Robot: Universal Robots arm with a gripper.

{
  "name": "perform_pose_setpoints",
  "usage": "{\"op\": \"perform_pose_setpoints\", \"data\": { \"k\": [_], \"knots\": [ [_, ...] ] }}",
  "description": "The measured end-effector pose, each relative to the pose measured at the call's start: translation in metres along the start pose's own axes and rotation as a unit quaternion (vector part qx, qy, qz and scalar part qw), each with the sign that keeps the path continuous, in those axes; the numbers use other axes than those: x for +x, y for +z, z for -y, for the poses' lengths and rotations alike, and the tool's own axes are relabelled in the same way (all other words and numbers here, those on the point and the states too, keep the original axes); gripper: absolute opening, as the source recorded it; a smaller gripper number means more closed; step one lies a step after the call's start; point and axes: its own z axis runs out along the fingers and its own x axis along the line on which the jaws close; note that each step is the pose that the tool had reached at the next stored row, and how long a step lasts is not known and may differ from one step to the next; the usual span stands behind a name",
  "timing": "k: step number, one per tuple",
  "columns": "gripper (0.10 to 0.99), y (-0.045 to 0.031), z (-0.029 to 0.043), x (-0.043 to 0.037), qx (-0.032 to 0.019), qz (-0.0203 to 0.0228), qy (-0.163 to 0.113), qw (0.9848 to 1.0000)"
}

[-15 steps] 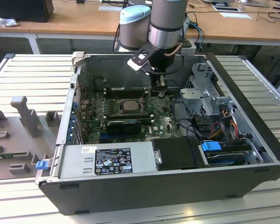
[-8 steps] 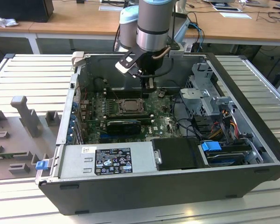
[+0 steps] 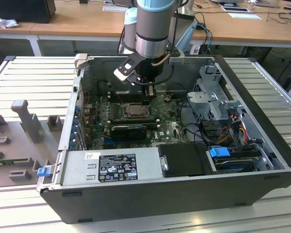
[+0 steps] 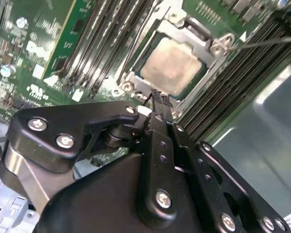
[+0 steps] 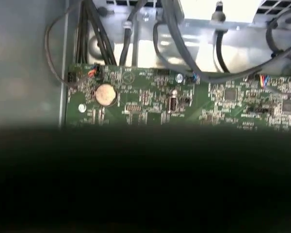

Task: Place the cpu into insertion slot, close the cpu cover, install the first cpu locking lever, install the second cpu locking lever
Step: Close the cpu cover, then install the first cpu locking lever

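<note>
**Fingers closed together just beside the seated cpu**

In the second wrist view the two black fingers [image 4: 157,145] meet at their tips with no gap between them that I can see, and nothing is held there. They are made of matte black metal or plastic, long and flat, joined with round silver screws. The ribbed tips hang just beside one corner of the socket. I cannot tell if they touch it.

Directly beyond the tips lies the cpu [image 4: 170,65], a flat square with a dull, pale beige metal face. It sits inside the insertion slot [image 3: 126,110]. The cpu cover [image 4: 182,30], a thin silver frame with an open centre, lies flat around the chip's edges. A thin metal lever [image 4: 262,42] runs away from one corner of the frame.

Long black memory slots [image 4: 97,48] lie on both sides of the socket, on the green circuit board [image 4: 39,58].

In the exterior view the fingers [image 3: 148,92] reach down into an open grey computer case [image 3: 184,194], which stands on a ribbed metal bench [image 3: 29,77].
</note>
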Motion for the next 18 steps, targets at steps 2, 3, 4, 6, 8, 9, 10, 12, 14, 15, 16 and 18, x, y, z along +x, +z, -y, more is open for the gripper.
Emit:
{"op": "perform_pose_setpoints", "data": {
  "k": [2,3,4,6,8,9,10,12,14,15,16,18],
  "knots": [
    [0.106,0.0002,0.0113,0.0008,0.0003,-0.0001,0.000,1.0000],
    [0.106,0.0004,0.0176,0.0012,0.0002,-0.0003,0.000,1.0000],
    [0.106,0.0006,0.0225,0.0015,0.0002,-0.0005,0.000,1.0000],
    [0.106,0.0005,0.0256,0.0016,0.0003,-0.0003,0.000,1.0000],
    [0.106,0.0005,0.0259,0.0017,0.0002,-0.0004,0.000,1.0000],
    [0.106,0.0005,0.0274,0.0017,0.0002,-0.0004,0.000,1.0000],
    [0.106,0.0005,0.0279,0.0018,0.0003,-0.0004,0.000,1.0000],
    [0.106,0.0005,0.0297,0.0018,0.0002,-0.0004,0.000,1.0000],
    [0.106,0.0005,0.0312,0.0019,0.0002,-0.0004,0.000,1.0000],
    [0.106,0.0005,0.0318,0.0020,0.0003,-0.0004,0.000,1.0000],
    [0.106,0.0002,0.0321,0.0020,0.0002,-0.0004,0.000,1.0000],
    [0.106,-0.0014,0.0322,0.0020,0.0002,-0.0004,0.000,1.0000]
  ]
}}
